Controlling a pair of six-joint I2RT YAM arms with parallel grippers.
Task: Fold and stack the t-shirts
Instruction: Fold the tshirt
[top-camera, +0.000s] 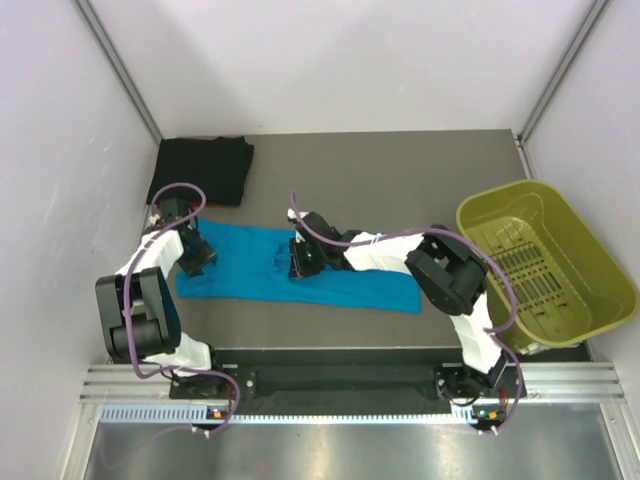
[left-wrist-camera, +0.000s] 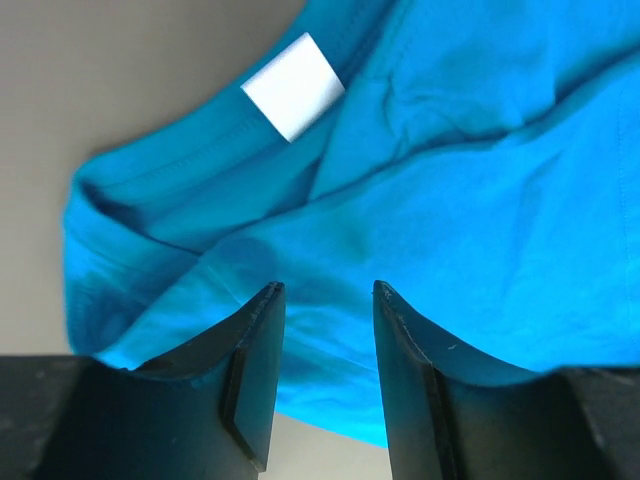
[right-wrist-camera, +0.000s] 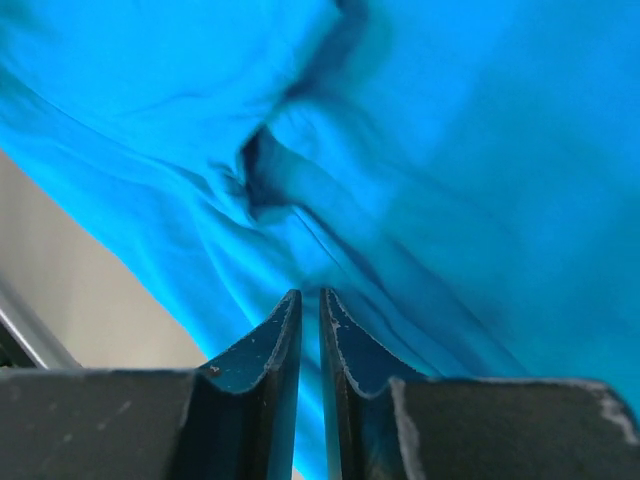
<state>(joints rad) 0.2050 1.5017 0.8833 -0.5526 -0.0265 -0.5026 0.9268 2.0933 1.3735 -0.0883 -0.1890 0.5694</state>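
The teal-blue t-shirt (top-camera: 340, 285) lies in a long, partly folded strip across the table's front middle. A folded black t-shirt (top-camera: 205, 168) sits at the back left; a red edge of cloth shows under it. My left gripper (top-camera: 197, 258) is open at the teal shirt's left end. In the left wrist view it (left-wrist-camera: 327, 288) hovers over the cloth (left-wrist-camera: 480, 230), just short of the white neck label (left-wrist-camera: 293, 85). My right gripper (top-camera: 298, 262) is at the shirt's middle. In the right wrist view it (right-wrist-camera: 310, 293) is shut, with the teal cloth (right-wrist-camera: 450, 150) beneath its jaws.
A yellow-green plastic bin (top-camera: 545, 265) stands at the right edge of the table (top-camera: 400, 170). White walls enclose the left, back and right sides. The metal rail with the arm bases runs along the front.
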